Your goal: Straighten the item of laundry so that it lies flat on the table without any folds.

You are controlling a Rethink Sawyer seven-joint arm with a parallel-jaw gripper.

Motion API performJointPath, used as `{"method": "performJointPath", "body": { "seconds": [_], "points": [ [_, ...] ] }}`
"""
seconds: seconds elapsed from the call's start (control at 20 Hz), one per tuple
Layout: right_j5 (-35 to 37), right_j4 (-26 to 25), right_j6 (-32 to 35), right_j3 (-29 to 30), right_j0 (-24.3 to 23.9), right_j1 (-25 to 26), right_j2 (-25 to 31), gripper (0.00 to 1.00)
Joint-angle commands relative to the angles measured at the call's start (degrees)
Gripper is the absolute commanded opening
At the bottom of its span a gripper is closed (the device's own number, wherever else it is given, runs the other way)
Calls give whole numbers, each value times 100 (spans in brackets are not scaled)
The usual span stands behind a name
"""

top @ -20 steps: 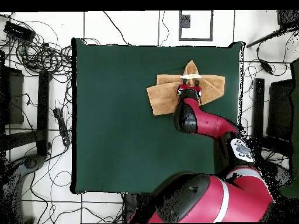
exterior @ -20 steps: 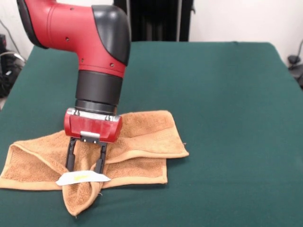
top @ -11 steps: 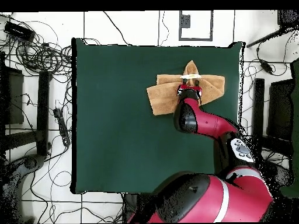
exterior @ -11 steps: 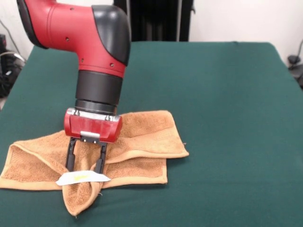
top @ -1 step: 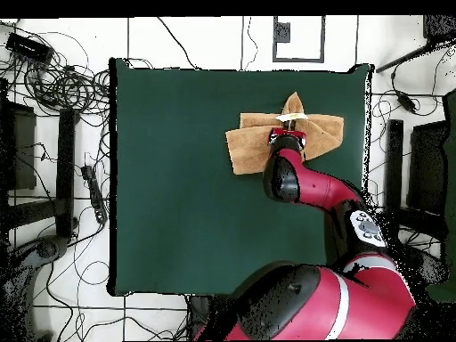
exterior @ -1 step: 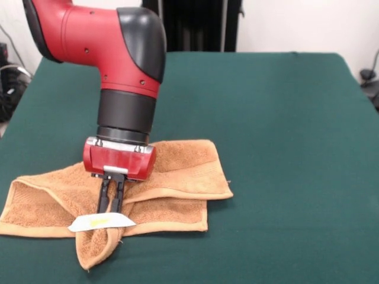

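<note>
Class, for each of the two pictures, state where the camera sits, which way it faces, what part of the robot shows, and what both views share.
Front view: across the table, facing the robot; shows the arm's wrist and the pincer, shut on the orange-tan towel above its white tag.
Overhead view: above, looking straight down; shows much of the arm down to the pincer, but not the base.
Shared: the towel, the green table, the pincer.

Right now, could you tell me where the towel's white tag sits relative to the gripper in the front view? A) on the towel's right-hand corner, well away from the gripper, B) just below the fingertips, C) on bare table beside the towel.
B: the white tag lies on the orange-tan towel right under the gripper, whose narrow fingers are pinched together.
</note>
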Motion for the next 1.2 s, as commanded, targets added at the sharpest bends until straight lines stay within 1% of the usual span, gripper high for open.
{"method": "performJointPath", "body": {
  "seconds": [0.05, 0.3, 0.45, 0.55, 0.65, 0.75, 0.85, 1.2],
  "points": [
    [1210, 473, 899, 78, 232, 214, 369, 0],
    [1172, 559, 909, 108, 247, 232, 351, 0],
    [1316, 643, 916, 215, 258, 140, 346, 0],
    [1726, 872, 1011, 412, 302, -12, 304, 0],
    [2419, 1192, 1097, 587, 411, -184, 188, 0],
    [2741, 1306, 1066, 687, 502, -338, 93, 0],
    [2994, 1428, 1077, 740, 550, -417, 49, 0],
    [3595, 1639, 1066, 780, 469, -494, 146, 0]
  ]
}}
